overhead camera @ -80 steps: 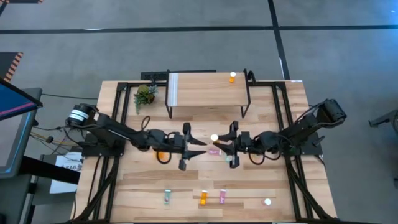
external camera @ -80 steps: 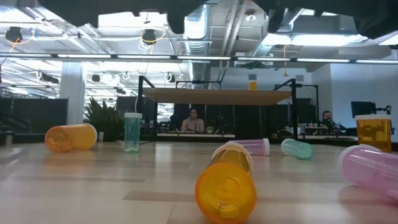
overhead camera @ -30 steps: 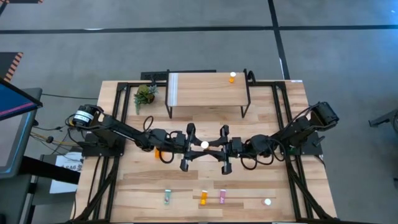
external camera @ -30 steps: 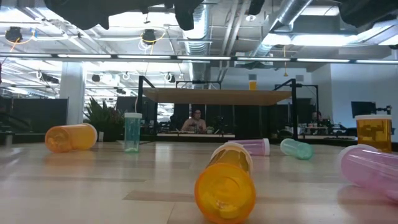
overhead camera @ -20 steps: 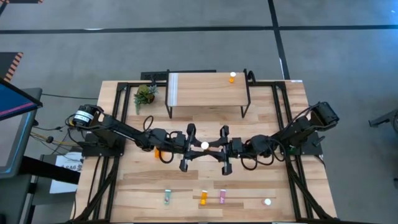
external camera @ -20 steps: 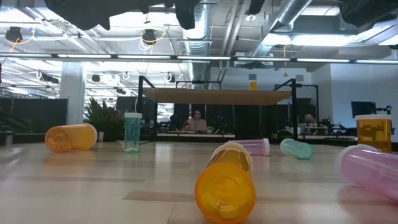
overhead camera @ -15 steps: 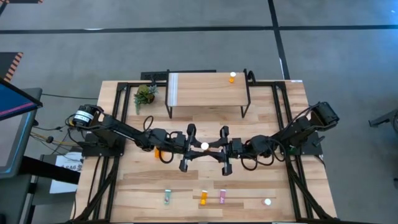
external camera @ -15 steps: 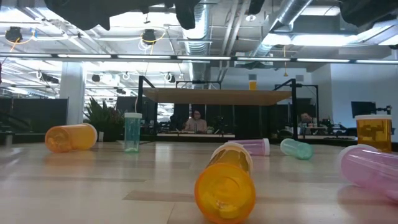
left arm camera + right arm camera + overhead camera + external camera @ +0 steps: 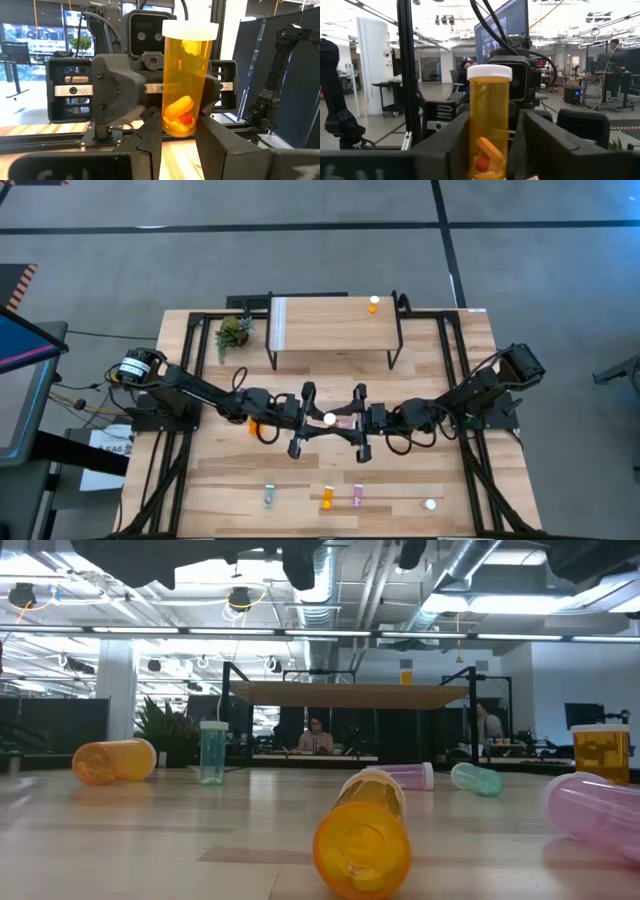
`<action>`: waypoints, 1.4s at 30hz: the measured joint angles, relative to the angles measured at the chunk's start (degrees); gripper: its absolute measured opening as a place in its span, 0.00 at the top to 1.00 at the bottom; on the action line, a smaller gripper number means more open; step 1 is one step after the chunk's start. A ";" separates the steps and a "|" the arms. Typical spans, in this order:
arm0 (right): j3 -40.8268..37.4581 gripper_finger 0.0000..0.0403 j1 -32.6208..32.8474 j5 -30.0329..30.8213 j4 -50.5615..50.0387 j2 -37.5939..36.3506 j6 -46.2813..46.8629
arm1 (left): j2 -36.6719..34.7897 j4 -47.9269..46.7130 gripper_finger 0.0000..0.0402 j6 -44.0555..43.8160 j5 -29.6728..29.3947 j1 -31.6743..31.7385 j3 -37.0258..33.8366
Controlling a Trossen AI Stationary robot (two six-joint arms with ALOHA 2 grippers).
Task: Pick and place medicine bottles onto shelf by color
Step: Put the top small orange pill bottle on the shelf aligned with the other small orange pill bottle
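Note:
An orange medicine bottle (image 9: 186, 80) with a white cap stands upright in the air above the table's middle, and my two grippers meet at it head-on. My left gripper (image 9: 322, 420) is shut on it. My right gripper (image 9: 489, 150) is open. Its fingers stand on either side of the same bottle (image 9: 489, 125), and a dark gap shows beside one of them. The shelf (image 9: 335, 326) stands at the far edge on thin black legs. One small orange bottle (image 9: 373, 304) stands on its right end. My left gripper pinches the bottle's lower body (image 9: 175, 125), just above its base, between its two fingers. The fingers come in level from the table's left. The bottle stands upright with its cap up, well clear of the table.
Teal (image 9: 269, 498), orange (image 9: 326, 499) and pink (image 9: 358, 496) bottles and a white cap (image 9: 430, 504) lie near the front edge. Another orange bottle (image 9: 257, 425) lies under the left arm. A small plant (image 9: 233, 332) stands left of the shelf.

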 joint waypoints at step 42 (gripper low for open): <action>-0.07 0.38 3.69 4.61 -32.53 -15.47 4.81 | -5.42 -15.60 0.80 0.68 -1.00 0.09 0.09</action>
